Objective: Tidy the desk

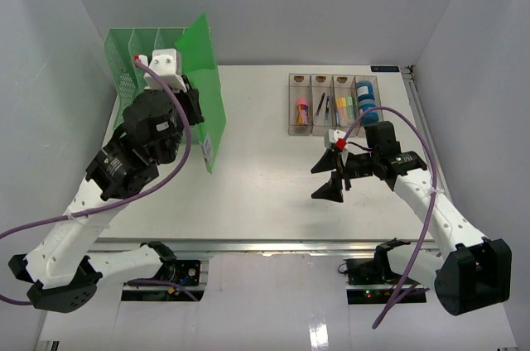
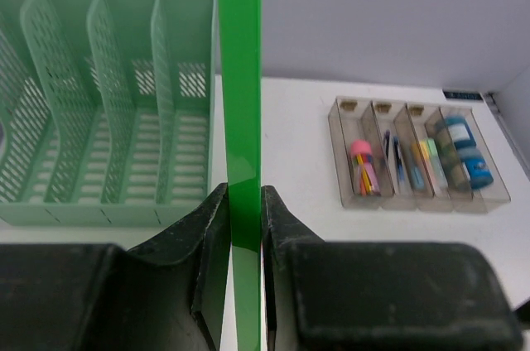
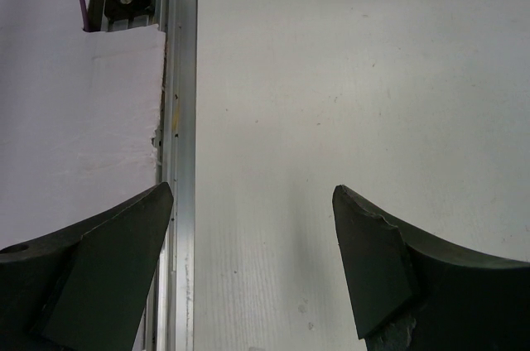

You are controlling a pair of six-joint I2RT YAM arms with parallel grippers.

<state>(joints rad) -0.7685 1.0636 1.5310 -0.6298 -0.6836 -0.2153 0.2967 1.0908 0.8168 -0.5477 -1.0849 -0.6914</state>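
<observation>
While the left hand (image 2: 246, 206) clamps an upright green folder (image 2: 238, 78), the right hand (image 3: 252, 194) hangs released over the counter (image 3: 331, 78).

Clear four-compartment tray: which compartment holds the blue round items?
The rightmost compartment: only it holds blue round rolls; the others hold pink, dark and pale items.

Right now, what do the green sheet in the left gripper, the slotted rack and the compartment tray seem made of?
Green sheet: thin stiff plastic, probably; smooth, stays flat standing on edge.
Slotted rack: moulded plastic, pale green, matte; perforated curved dividers.
Compartment tray: clear smoky plastic, likely acrylic; contents show through its walls.
</observation>
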